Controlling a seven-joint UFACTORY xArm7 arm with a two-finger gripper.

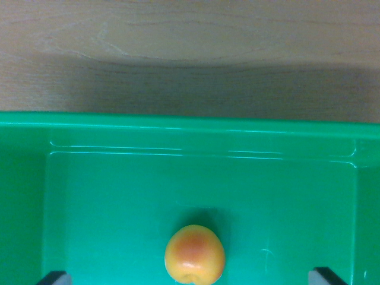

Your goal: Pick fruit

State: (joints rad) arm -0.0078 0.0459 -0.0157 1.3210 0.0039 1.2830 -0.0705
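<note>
Below my claw: light wooden table, pale grain, bare from 9 through 12 to 3 o'clock. Shadow band darkens wood beside tray edge. Green plastic tray rests directly on it, filling 6 o'clock half.

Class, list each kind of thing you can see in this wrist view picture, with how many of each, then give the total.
Peach-like fruit: 1
Green plastic bin: 1
Wooden table: 1
Gripper fingers, tips only at the bottom corners: 2
Total: 5
</note>
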